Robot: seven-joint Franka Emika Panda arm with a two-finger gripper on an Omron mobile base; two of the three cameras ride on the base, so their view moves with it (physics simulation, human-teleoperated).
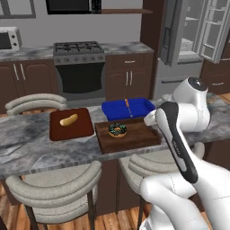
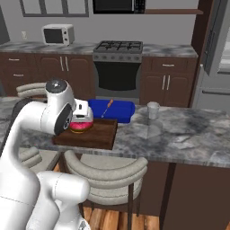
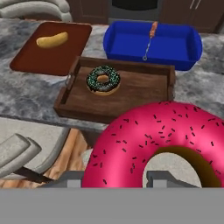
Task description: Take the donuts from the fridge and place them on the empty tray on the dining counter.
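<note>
Nearest the hand camera, the red-frosted donut (image 3: pixel 151 144) sits between the narrowly parted jaws of the gripper (image 2: pixel 82 117), held roughly flat with its sprinkled frosting and hole turned up toward the camera, in front of the counter, short of the tray (image 3: pixel 144 94). On the dining counter (image 1: pixel 31 137) the tray's long axis runs along the counter's length. The chocolate donut (image 1: pixel 117 130) lies flat toward its left end, frosting up.

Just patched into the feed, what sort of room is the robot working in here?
A home kitchen, rendered. There's a gas stove with an oven below, a microwave on the back worktop, and a marbled dining counter with padded stools.
</note>
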